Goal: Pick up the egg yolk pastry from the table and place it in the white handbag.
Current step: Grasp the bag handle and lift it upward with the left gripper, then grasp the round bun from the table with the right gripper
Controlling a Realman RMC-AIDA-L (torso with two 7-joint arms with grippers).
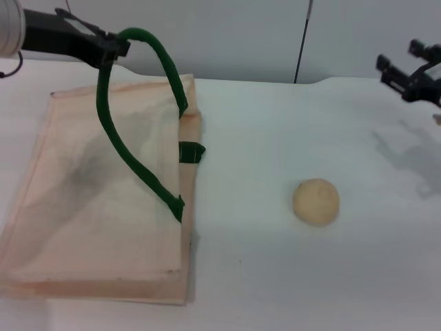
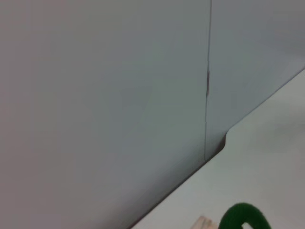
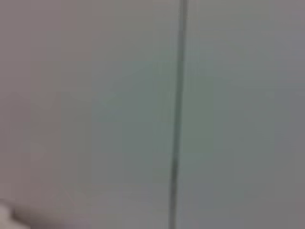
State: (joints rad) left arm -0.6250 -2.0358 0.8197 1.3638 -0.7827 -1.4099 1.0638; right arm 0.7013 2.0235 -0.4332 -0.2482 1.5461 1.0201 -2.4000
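Left tool clamps one green handle of one white handbag; right tool open; one egg yolk pastry.

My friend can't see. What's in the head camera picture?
The left gripper holds up a green handle of the white handbag lying on the table. The egg yolk pastry sits apart, and the right gripper hovers beyond it.

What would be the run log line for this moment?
left gripper: shut on green handle, lifted | right gripper: open, raised | egg yolk pastry: on table
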